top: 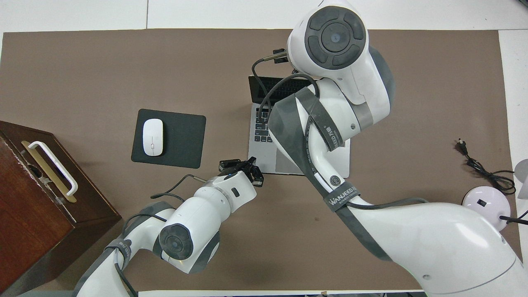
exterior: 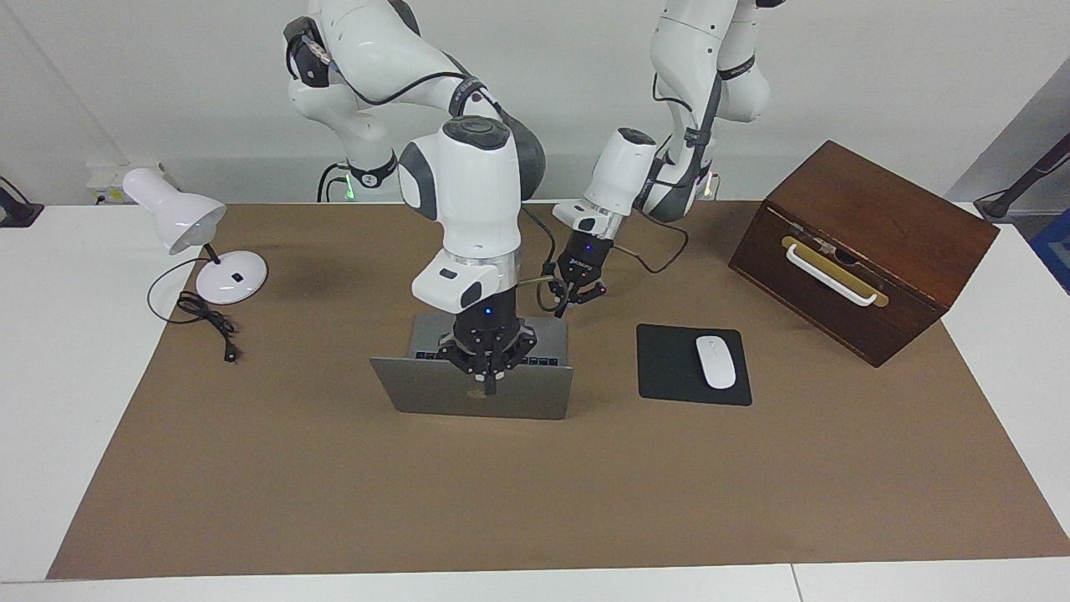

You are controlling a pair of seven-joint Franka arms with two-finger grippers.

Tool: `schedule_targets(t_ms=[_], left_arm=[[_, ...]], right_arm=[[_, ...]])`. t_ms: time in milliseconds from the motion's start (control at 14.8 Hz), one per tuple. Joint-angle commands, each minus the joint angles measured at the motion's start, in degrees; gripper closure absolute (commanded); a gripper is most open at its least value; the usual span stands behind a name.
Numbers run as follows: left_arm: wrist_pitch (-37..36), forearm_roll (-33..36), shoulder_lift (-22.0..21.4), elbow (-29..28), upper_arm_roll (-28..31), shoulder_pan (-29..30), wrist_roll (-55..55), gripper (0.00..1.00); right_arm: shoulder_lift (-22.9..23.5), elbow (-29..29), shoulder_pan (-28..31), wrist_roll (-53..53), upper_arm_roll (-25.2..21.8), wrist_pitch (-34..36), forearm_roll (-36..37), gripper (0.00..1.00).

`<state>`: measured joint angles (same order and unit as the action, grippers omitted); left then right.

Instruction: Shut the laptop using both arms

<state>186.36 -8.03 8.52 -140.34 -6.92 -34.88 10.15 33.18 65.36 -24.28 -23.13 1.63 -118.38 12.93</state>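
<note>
The laptop point(exterior: 473, 386) sits open near the middle of the brown mat point(exterior: 535, 485), its silver-grey lid raised with the back facing away from me, its dark keyboard and grey trackpad on my side of the lid. The black mouse pad point(exterior: 673, 365), carrying a white mouse point(exterior: 715, 361), lies beside the laptop toward my left arm's end of the table.

My right gripper point(exterior: 490, 383) points straight down at the middle of the lid's top edge, its fingertips drawn together against the lid's back, though whether they press on it cannot be told; the forearm stands nearly vertical above it. My left gripper point(exterior: 565, 305) slants down over the mat beside the laptop's base corner nearest the mouse pad, and its fingers are shut.
</note>
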Motion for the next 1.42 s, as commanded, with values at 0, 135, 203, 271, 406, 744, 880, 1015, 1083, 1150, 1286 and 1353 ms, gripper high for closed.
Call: schedule_targets(t_ms=[0, 135, 203, 271, 406, 744, 880, 1015, 1083, 1150, 1286, 1353], left_arm=[[3.1, -0.5, 3.3, 1.0, 0.5, -0.7, -1.7, 1.00], [3.5, -0.4, 3.9, 1.1, 0.4, -0.8, -1.8, 1.00], [4.1, -0.5, 4.9, 1.3, 0.4, -0.9, -1.8, 1.00], [4.6, -0.5, 5.5, 1.7, 0.4, -1.0, -1.8, 1.00], [5.7, -0.5, 6.9, 2.1, 0.4, -1.0, -1.8, 1.00], [6.2, -0.5, 7.8, 2.1, 0.4, -1.2, -1.9, 1.00], [6.2, -0.4, 7.8, 2.0, 0.4, -1.2, -2.2, 1.00], [6.2, -0.3, 7.9, 2.0, 0.4, -1.2, -4.0, 1.00], [6.3, -0.3, 8.1, 1.8, 0.4, -1.0, -5.9, 1.00], [6.3, -0.3, 8.3, 1.7, 0.4, -1.1, -6.5, 1.00], [6.3, -0.3, 8.7, 1.7, 0.4, -0.7, -8.0, 1.00], [6.2, -0.3, 8.7, 1.6, 0.4, -0.8, -8.5, 1.00]], right_arm=[[1.4, -0.9, 0.7, -0.4, 0.5, -1.3, 1.5, 1.00], [1.4, -0.9, 0.9, -0.5, 0.5, -1.2, 1.3, 1.00], [1.3, -0.8, 1.2, -0.5, 0.5, -1.2, 1.0, 1.00], [1.3, -0.8, 1.3, -0.5, 0.5, -1.2, 0.4, 1.00], [1.2, -0.8, 1.3, -0.5, 0.5, -1.2, 0.2, 1.00], [0.9, 0.8, 2.3, -0.5, 0.5, -1.1, -2.6, 1.00], [0.6, 1.4, 2.3, -0.4, 0.5, -0.4, -3.1, 1.00], [0.4, 1.9, 2.4, -0.4, 0.5, 0.2, -3.2, 1.00], [0.3, 2.3, 2.6, -0.4, 0.6, 0.4, -4.6, 1.00], [0.2, 2.5, 3.2, -0.4, 0.6, 0.8, -6.7, 1.00], [0.0, 2.5, 3.3, -0.3, 0.7, 3.2, -8.5, 1.00], [-0.1, 2.6, 3.3, -0.2, 0.7, 4.6, -9.8, 1.00]])
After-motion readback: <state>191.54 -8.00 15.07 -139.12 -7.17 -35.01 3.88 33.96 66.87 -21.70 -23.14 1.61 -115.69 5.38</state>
